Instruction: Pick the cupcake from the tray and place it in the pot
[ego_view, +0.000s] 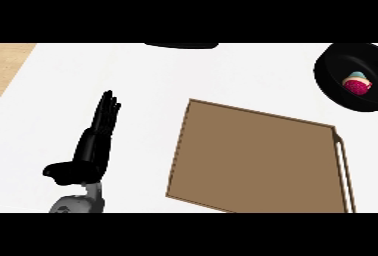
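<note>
Already the cupcake (357, 85) is lying inside the pot (330, 80), up at the far right. It is leaning on its side, with its pink top facing down and right, so the main job is looking done.

The tray (251, 160) is sitting in the middle of the white counter (111, 70) with nothing on it. It is sitting close to the pot.

The left hand (92, 142) is resting at the left, standing on its edge. Its fingers are pointing straight up the view and lying close together, and they are holding nothing. The thumb is sticking out to the left near the wrist. The right hand is not showing at all, so I cannot say what it is doing.

What could go wrong now? The pot is sitting partly past the right edge of the view, so I cannot tell how much room is lying around it. If the hidden right hand is hanging close by, a careless swing could be bumping the pot and rocking the cupcake. The left hand could also be knocking the tray if it is sweeping right.
</note>
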